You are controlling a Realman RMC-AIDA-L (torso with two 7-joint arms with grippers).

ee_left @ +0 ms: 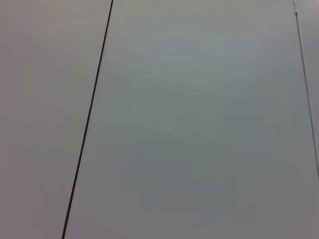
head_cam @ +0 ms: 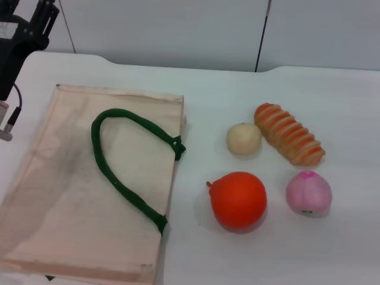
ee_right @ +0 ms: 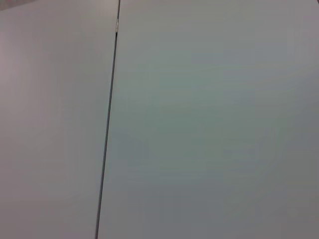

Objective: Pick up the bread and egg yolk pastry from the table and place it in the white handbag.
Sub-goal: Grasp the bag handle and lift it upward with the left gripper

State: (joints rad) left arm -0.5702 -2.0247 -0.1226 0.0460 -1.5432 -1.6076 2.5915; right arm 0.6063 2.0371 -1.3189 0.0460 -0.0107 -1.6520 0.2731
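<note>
You've got the left gripper (head_cam: 41, 15) up at the far left corner of the head view, raised off the table (head_cam: 237, 95) beyond the bag's far left corner; can't tell if its fingers are spread or pressed together. A cable hangs off the arm by the left edge. Right arm isn't in the head view at all.

Going left to right on the table: bag (head_cam: 59, 196) lies flat, green rope handle (head_cam: 122, 166) looped on top. Then the orange fruit (head_cam: 238, 199) near you, w/ the pastry (head_cam: 243, 139) farther back and just beside the bread (head_cam: 289, 141), which runs diagonally. Can't tell if pastry & bread touch. Pink ball (head_cam: 309, 193) sits near side of the bread, right of the fruit. Neither gripper is near the food.

Both wrist views give you only pale wall panels (ee_left: 199, 124) w/ a dark seam (ee_left: 87, 124), no table, no items, no fingers; only the head view shows the layout
</note>
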